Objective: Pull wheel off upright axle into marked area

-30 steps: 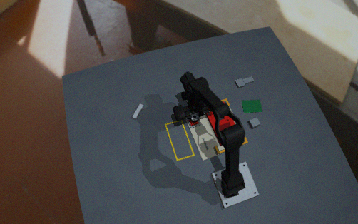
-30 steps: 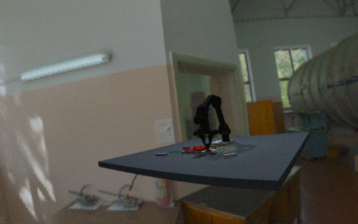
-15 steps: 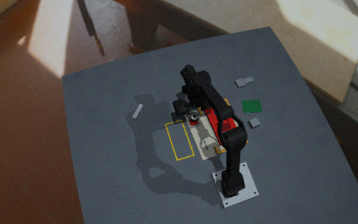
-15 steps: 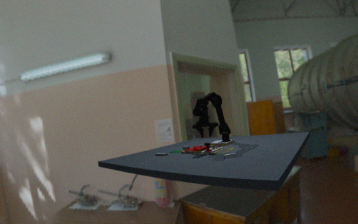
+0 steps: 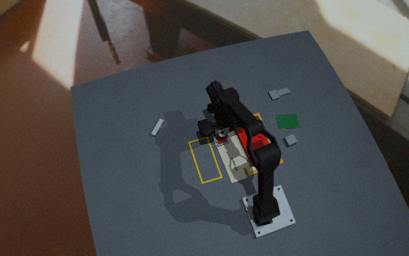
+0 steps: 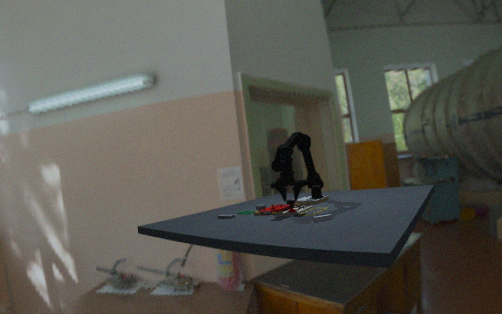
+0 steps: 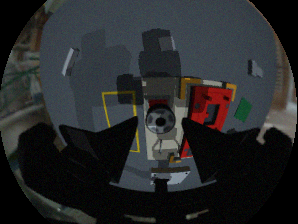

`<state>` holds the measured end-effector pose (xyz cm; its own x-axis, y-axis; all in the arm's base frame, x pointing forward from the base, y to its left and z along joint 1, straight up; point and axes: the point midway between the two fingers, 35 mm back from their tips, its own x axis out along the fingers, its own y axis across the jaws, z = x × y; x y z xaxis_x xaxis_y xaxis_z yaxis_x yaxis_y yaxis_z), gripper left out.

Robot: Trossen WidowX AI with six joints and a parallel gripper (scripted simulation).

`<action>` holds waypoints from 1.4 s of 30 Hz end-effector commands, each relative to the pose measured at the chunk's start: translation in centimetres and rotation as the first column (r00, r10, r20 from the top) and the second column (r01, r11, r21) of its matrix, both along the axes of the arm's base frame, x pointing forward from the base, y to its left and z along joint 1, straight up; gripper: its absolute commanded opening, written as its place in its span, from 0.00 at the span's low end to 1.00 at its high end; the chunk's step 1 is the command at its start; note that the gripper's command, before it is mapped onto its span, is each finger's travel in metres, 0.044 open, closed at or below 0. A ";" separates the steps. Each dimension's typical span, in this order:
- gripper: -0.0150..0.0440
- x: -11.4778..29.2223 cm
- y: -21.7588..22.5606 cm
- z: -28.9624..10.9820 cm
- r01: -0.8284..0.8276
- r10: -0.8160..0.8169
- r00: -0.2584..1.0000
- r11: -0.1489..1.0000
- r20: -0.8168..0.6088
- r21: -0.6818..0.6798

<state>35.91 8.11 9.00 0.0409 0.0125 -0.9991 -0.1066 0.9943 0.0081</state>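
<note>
The wheel (image 5: 222,133) (image 7: 160,120) is a dark grey disc with a black hub. It sits level over a small red base (image 5: 221,140) (image 7: 159,103) at the far end of the beige board (image 5: 237,176) (image 7: 151,145). My gripper (image 7: 160,120) (image 6: 288,201) is open, with one fingertip on each side of the wheel and a gap on both sides in the wrist view. The axle is not discernible under the hub. The marked area, a yellow outline (image 5: 195,162) (image 7: 118,92), lies on the table just left of the board, with nothing in it.
A red part (image 7: 199,111) in an orange-cornered frame stands close right of the board. A green pad (image 5: 288,121) (image 7: 243,110) and grey blocks (image 5: 274,94) (image 5: 290,140) lie farther right. A light grey bar (image 5: 157,127) (image 7: 70,62) lies left, beyond the outline.
</note>
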 end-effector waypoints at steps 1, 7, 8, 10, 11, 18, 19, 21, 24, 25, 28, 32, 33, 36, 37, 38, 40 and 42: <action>0.76 -0.1 0.0 -0.9 -0.003 0.003 1.000 1.000 -0.002 -0.002; 0.57 -0.1 0.0 -0.5 0.000 0.000 1.000 1.000 -0.005 -0.001; 0.56 -0.1 0.0 -0.5 0.000 0.000 1.000 1.000 -0.005 -0.001; 0.54 -0.1 0.0 -0.5 0.000 0.000 1.000 1.000 -0.005 -0.001; 0.53 -0.1 0.0 -0.5 0.000 0.000 1.000 1.000 -0.005 -0.001; 0.32 -0.1 0.0 -0.4 0.000 0.000 1.000 1.000 -0.005 -0.001; 0.27 -0.1 0.0 -0.4 0.000 0.000 1.000 1.000 -0.005 -0.001; 0.25 -0.1 0.0 -0.3 0.000 0.000 1.000 1.000 -0.005 -0.001; 0.25 -0.1 0.0 -0.2 0.000 0.000 1.000 1.000 -0.005 -0.001; 0.25 -0.1 0.0 -0.2 0.000 0.000 1.000 1.000 -0.005 -0.001; 0.25 -0.1 0.0 -0.1 0.000 0.000 1.000 1.000 -0.005 -0.001; 0.25 -0.1 0.0 0.0 0.000 0.000 1.000 1.000 -0.005 -0.001; 0.25 -0.1 0.0 0.1 0.000 0.000 1.000 1.000 -0.005 -0.001; 0.25 -0.1 0.0 0.2 0.000 0.000 1.000 1.000 -0.004 -0.001; 0.25 -0.1 0.0 0.2 0.000 0.000 1.000 1.000 -0.004 -0.001; 0.25 -0.1 0.0 0.2 -0.001 0.001 1.000 1.000 -0.004 -0.001; 0.25 -0.1 0.0 0.3 -0.001 0.001 1.000 1.000 -0.004 -0.001; 0.25 -0.1 0.0 0.4 -0.001 0.001 1.000 1.000 -0.004 -0.001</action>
